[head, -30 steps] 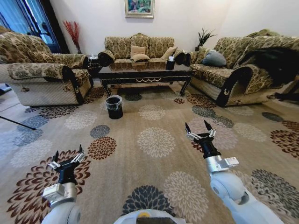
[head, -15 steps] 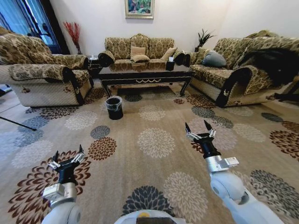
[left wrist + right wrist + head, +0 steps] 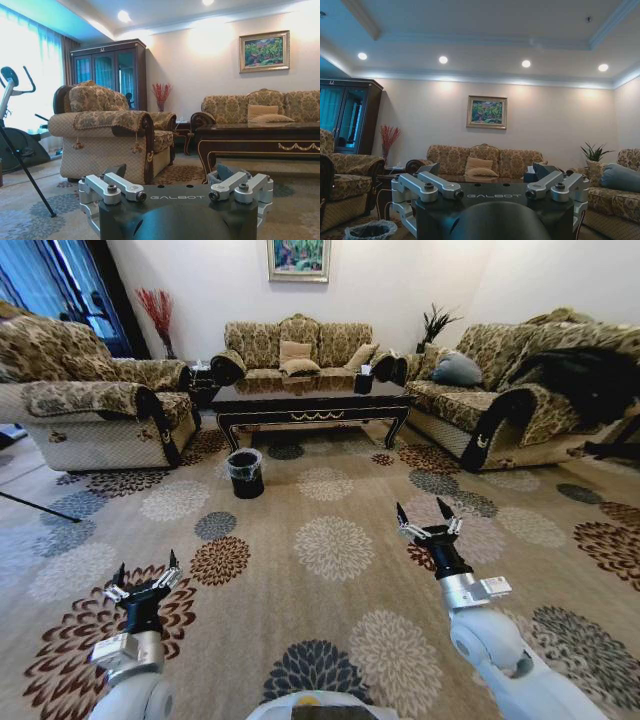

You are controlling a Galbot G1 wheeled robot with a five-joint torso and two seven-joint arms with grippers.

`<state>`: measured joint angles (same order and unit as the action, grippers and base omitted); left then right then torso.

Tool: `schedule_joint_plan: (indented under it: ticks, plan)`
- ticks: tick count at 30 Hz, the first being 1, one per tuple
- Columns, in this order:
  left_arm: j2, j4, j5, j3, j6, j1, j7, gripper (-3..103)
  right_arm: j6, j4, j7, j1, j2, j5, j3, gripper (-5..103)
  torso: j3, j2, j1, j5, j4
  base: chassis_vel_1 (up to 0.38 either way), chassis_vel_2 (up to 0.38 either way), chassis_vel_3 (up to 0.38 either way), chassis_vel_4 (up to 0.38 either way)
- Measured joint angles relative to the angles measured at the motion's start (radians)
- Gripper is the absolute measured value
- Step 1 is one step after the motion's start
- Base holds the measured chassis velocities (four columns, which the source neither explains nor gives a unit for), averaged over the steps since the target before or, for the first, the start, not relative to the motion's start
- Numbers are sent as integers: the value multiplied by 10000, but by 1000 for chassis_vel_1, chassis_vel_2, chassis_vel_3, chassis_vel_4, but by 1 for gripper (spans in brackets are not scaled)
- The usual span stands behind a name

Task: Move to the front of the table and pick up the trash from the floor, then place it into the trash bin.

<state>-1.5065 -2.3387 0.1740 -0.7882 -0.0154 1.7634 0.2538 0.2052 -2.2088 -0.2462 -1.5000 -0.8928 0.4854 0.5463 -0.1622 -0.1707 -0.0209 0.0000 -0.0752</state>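
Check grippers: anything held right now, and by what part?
Nothing held. Left gripper and right gripper both hang open and empty over the carpet, well short of the table and trash bin.

The room is bright. Small round ceiling lights [image 3: 443,59] shine down and make soft glowing spots high on the far wall. Strong daylight comes through the window [image 3: 27,70] on the left and washes it out to a pale blue-white. The dark table [image 3: 310,395] top is shiny and gives back some light. Shadows on the carpet [image 3: 330,540] are faint. The head view bends at its edges, so the sofas at both sides look stretched. In the wrist views the near black gripper parts look a little soft.
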Motion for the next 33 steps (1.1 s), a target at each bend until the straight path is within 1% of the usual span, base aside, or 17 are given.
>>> schedule_joint_plan:
  ticks: [5, 17, 33]
  plan:
    - [0, 0, 0, 0, 0, 0, 0, 100, 0, 0, 0, 0, 0, 0, 0, 100, -184, -243, -59, 0, 0, 0, 0, 0, 0]
    - [0, 0, 0, 0, 0, 0, 0, 100, 0, 0, 0, 0, 0, -1, 0, 100, -463, -670, -204, 0, 0, 0, 0, 0, 0]
    - [0, 0, 0, 0, 0, 0, 0, 100, 0, 0, 0, 0, 0, 0, 0, 100, -940, -1339, -399, 0, 0, 0, 0, 0, 0]
